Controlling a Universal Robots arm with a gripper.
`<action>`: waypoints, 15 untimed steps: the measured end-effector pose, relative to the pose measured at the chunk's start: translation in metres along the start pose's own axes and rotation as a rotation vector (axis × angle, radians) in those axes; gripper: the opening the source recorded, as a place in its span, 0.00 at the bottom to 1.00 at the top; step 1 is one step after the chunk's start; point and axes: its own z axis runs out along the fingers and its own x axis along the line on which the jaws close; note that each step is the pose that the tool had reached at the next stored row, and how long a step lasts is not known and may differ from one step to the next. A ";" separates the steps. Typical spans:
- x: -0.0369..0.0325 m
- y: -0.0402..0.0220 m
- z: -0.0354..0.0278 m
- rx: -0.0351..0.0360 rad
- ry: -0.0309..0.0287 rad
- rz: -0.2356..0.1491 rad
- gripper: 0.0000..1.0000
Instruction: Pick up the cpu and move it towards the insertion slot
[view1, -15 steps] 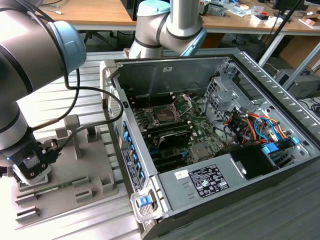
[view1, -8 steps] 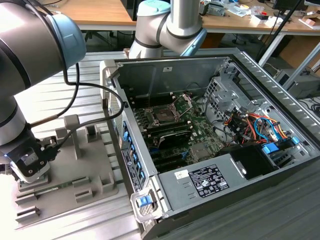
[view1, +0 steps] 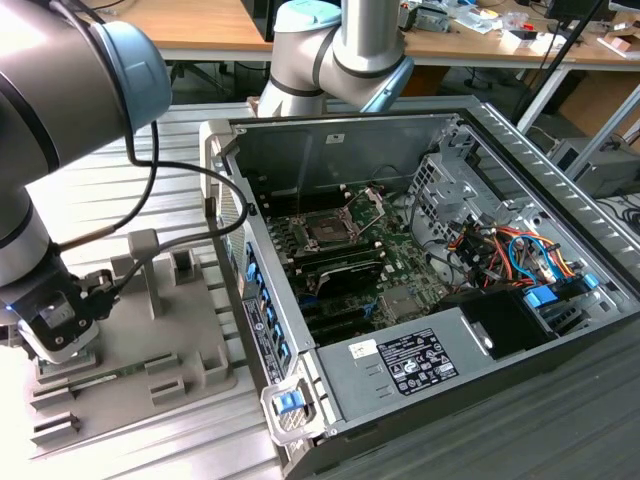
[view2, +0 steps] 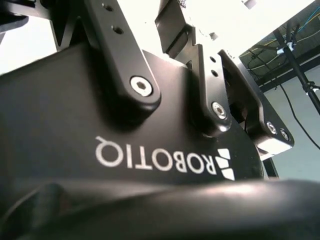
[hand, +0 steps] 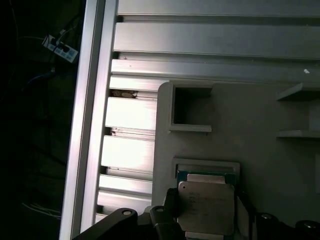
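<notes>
Currently on the pick step: the gripper (view1: 58, 328) is down over the cpu (hand: 206, 207), and the slot has not been approached.

The cpu lies flat in its pocket on the grey holder plate (view1: 190, 335) on the bench (view1: 120, 200), at the exterior view's left. The first wrist view shows the gripper straddling the chip, but it's unclear whether it is clamped on it or just around it. The insertion slot (view1: 328, 232) is on the board inside the open computer case (view1: 330, 150), well apart from the cpu, with its metal bracket (view1: 368, 203) hinged up. Judgement: grasp on the cpu unconfirmed, transfer not begun. The next move calls for a firm, level hold on the chip's edges, a straight lift out of the pocket, and enough height to clear the case wall.
</notes>
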 end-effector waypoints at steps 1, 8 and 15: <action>0.0000 0.0000 -0.0006 0.0000 0.0000 0.000 0.55; 0.0000 0.0003 -0.0055 0.0000 0.0000 0.000 0.55; -0.0001 0.0006 -0.0103 0.0000 0.0001 0.000 0.55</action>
